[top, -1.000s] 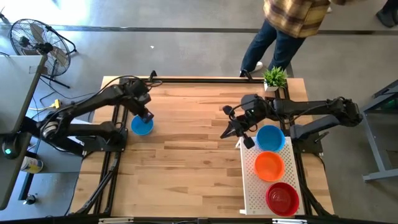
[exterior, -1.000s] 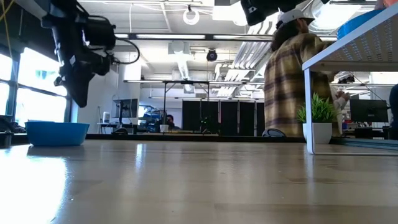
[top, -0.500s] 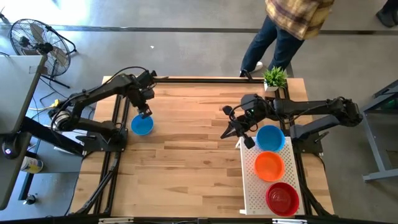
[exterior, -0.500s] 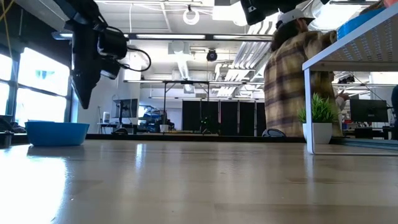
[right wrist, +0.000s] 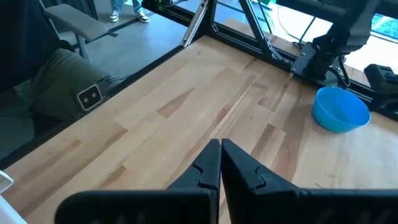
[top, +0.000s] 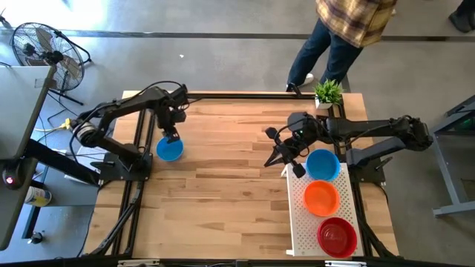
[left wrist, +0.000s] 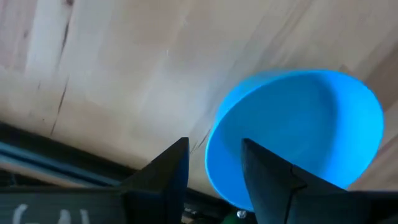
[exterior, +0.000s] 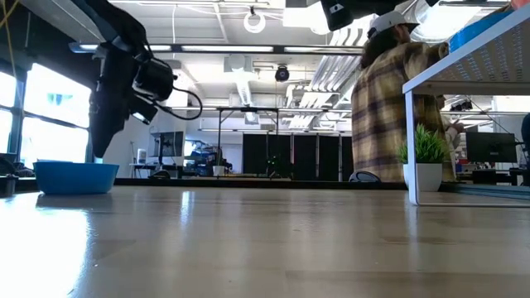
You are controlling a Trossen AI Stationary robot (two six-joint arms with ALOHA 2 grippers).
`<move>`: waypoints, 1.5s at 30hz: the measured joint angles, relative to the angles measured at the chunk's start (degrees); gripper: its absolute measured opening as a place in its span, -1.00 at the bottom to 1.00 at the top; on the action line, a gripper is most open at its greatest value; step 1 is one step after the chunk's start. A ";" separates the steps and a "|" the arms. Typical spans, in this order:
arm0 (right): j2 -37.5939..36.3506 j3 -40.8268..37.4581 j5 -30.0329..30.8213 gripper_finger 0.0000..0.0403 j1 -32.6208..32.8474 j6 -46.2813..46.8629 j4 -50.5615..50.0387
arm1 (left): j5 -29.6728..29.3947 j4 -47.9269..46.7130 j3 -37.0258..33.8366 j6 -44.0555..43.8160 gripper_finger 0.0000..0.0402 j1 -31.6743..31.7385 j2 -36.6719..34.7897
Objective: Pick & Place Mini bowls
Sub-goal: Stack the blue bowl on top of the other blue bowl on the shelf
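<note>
From above, the left gripper (top: 171, 133) hangs just over the far rim of a glossy blue plastic mini bowl (top: 169, 150), which sits alone on the wooden tabletop (top: 223, 178) near its left edge. The right gripper (top: 284, 157) is poised over the tabletop beside the far end of a white perforated rectangular tray (top: 303, 222) lying along the right edge. The tray carries three more mini bowls in a row: a second blue bowl (top: 323, 164) at the far end, an orange bowl (top: 321, 197) in the middle and a red bowl (top: 337, 234) nearest. A small potted green plant (top: 327, 93) stands at the far right corner, and a person in a plaid shirt (top: 355, 16) stands beyond the far edge.

At table height, the left gripper (exterior: 101, 141) points down above the lone blue bowl (exterior: 76, 176), clear of it.

The left wrist camera shows the two dark fingers (left wrist: 161, 177) slightly parted with nothing between them, the blue bowl (left wrist: 298, 134) just beyond their tips and resting on the wood.

The right wrist camera shows that arm's fingers (right wrist: 208, 167) pressed together, empty, with the lone blue bowl (right wrist: 339, 109) far across the tabletop.
</note>
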 joint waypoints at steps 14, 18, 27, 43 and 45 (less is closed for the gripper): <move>0.01 0.00 -0.20 -1.00 0.09 -1.04 -0.01 | 1.16 4.76 -3.85 0.48 -0.34 -0.87 4.79; 0.01 0.00 -0.23 -0.99 0.09 -1.25 0.01 | 2.69 5.80 -5.84 0.81 -0.58 -0.77 4.79; -0.44 0.02 -0.09 -0.99 0.09 -0.06 -1.08 | 6.34 8.41 -2.53 -3.81 -0.96 -0.76 4.77; -9.18 0.07 26.58 -0.99 -7.29 31.54 -10.11 | 15.13 11.01 24.27 -22.82 -0.99 -3.64 10.93; -8.38 0.07 26.37 -0.97 -9.44 35.44 -11.56 | 16.34 11.38 28.07 -22.94 -0.99 -5.03 13.62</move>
